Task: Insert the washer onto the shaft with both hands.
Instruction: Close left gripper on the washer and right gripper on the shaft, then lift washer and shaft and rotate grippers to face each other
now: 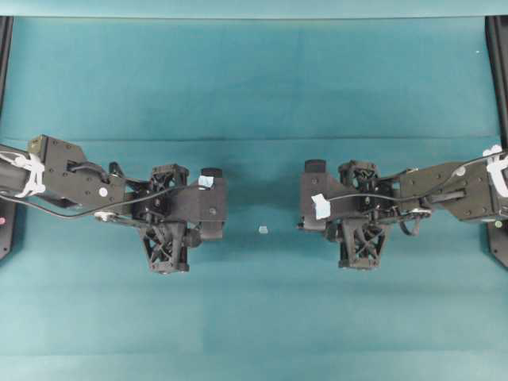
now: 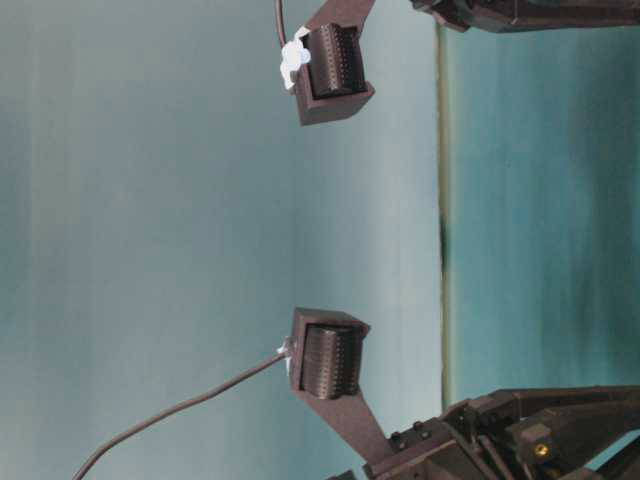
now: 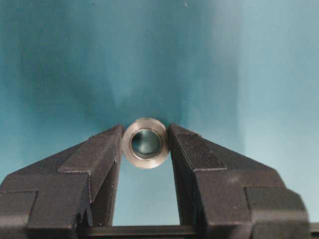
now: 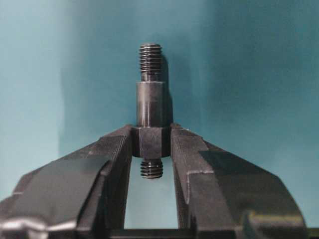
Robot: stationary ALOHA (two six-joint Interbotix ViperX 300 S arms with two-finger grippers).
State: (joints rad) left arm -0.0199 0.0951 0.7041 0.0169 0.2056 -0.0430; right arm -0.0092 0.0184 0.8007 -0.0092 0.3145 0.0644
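In the left wrist view my left gripper (image 3: pixel 146 132) is shut on the washer (image 3: pixel 146 143). The silvery ring sits between the fingertips with its dark hole facing the camera. In the right wrist view my right gripper (image 4: pixel 150 137) is shut on the shaft (image 4: pixel 150 102). It clamps the dark rod at its thick collar. The shaft stands upright, with a threaded tip above and a short threaded end below the fingers. Seen from overhead, the left arm (image 1: pixel 182 210) and right arm (image 1: pixel 341 210) face each other across a gap, and their fingers, the washer and the shaft are hidden beneath the wrists.
Teal cloth (image 1: pixel 254 95) covers the table. A tiny pale speck (image 1: pixel 263 229) lies on it between the two arms. Black frame rails (image 1: pixel 498 79) run along the left and right edges. The table-level view shows only arm parts and a cable (image 2: pixel 180 410).
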